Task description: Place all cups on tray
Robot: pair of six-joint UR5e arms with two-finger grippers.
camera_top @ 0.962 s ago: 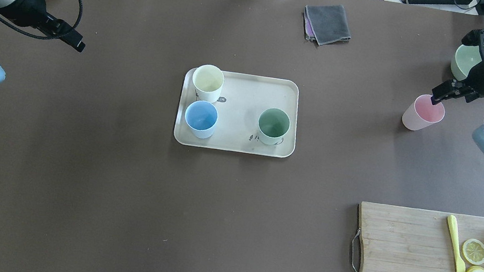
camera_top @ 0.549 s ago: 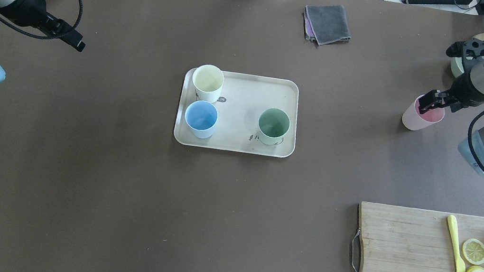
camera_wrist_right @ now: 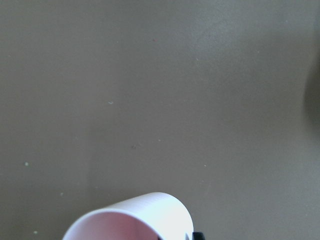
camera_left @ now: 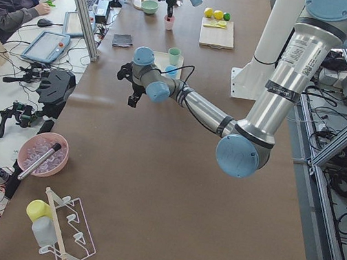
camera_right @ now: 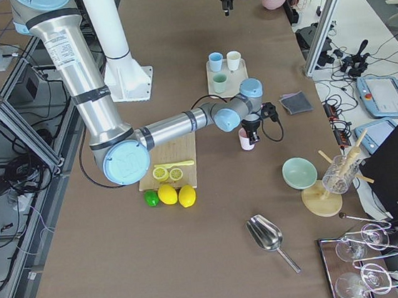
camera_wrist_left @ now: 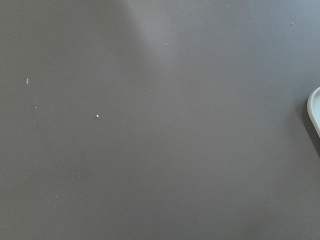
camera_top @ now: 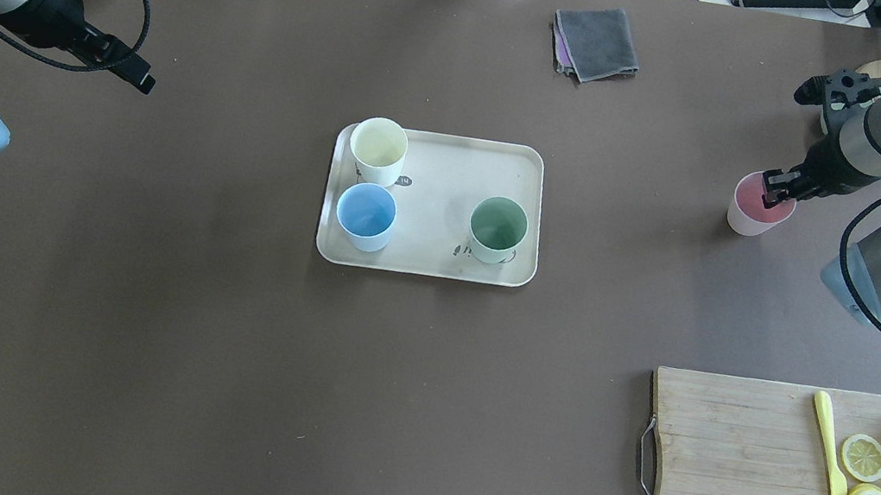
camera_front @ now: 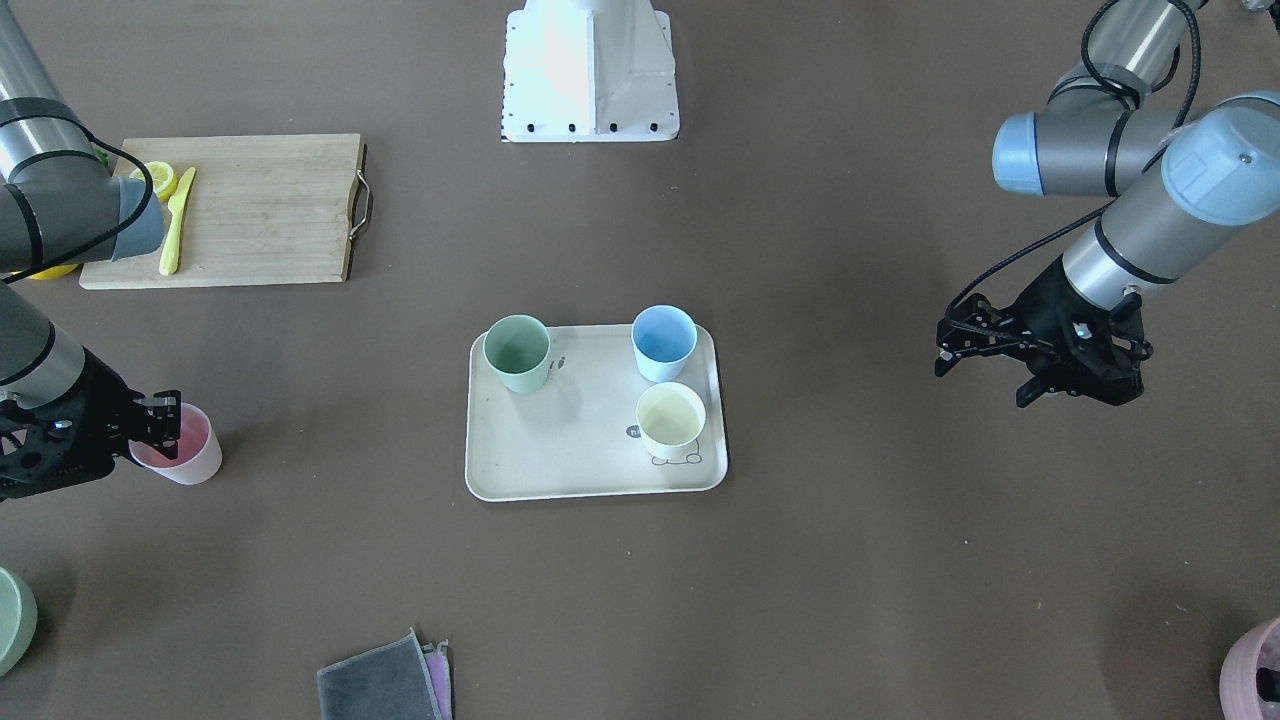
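Left pincer [camera_front: 980, 385]: released, nothing between its fingers; it hangs above bare desk [camera_top: 175, 330], well apart from the tray. Probably parked out there so the middle is free for the other arm.
Tray [camera_top: 443, 169]: flat at mid-desk, long side across.
Yellow cup [camera_top: 377, 149]: upright in the tray's far left corner.
Blue cup [camera_top: 365, 214]: upright just in front of the yellow one, the two nearly touching. They crowd the left end, which leaves bare floor in the middle.
Green cup [camera_top: 497, 228]: upright at the tray's right end, near the front rim.
Open ground: the far right corner of the tray looks the easiest spot for a fourth cup.
Pink cup [camera_top: 751, 215]: the one cup off the tray, out on the desk well to its right. Cannot tell whether its base is on the surface.
Right pincer [camera_top: 774, 191]: closing on the pink cup's wall, one finger inside the mouth and one outside. A rim pinch suits a handleless tumbler.
Judgement: three of four placed; the carry across remains.
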